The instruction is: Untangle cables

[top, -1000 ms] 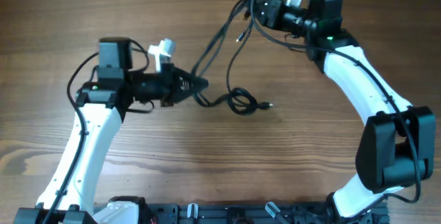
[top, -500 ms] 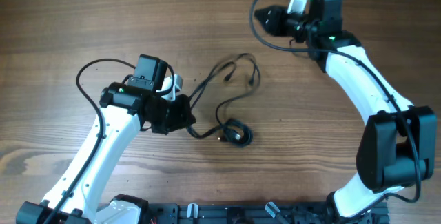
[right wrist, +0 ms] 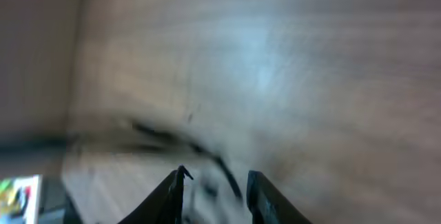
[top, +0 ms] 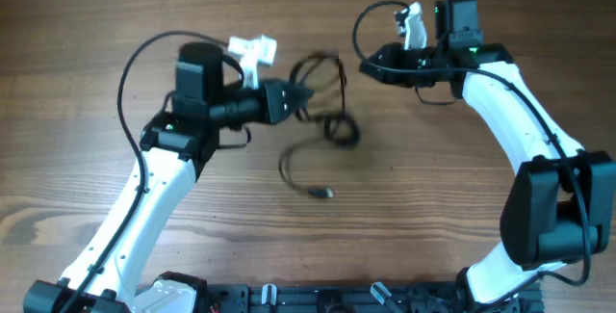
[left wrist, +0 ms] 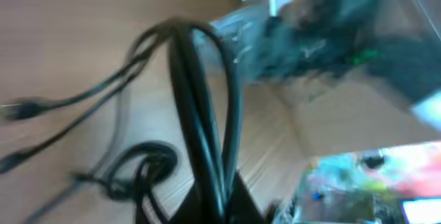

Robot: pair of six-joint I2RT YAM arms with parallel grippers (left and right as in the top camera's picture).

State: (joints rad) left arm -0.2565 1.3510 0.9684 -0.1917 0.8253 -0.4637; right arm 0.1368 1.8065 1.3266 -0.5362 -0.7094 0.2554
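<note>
You are gripping the cables (top: 335, 125) with your left gripper (top: 300, 97), jaws clenched on several strands at the bundle's 9 o'clock edge. In the left wrist view the cables (left wrist: 200, 107) are arching up in a tight loop straight out of the left gripper (left wrist: 217, 200), so the hold looks firm. The bundle is hanging from the left gripper, just toward 12 o'clock above the middle of the table (top: 433, 226). A small coil (top: 342, 132) is sitting at its 4 o'clock side, and one loose strand is trailing toward 6 o'clock, ending in a plug (top: 322, 193).

Your right gripper (top: 371, 65) is hovering at the bundle's 2 o'clock, apart from it. Its view is blurred, but the right gripper (right wrist: 215, 186) is showing spread jaws with nothing between them.

By my reading you are at the pull-apart step, with one hand anchoring and the other free. The strands are looking looser but not yet separate.

Next, you are needing a second hold. Bring the right gripper down toward 8 o'clock onto a single strand near the coil, close on that one alone, then draw it away toward 3 o'clock while the left anchors.
</note>
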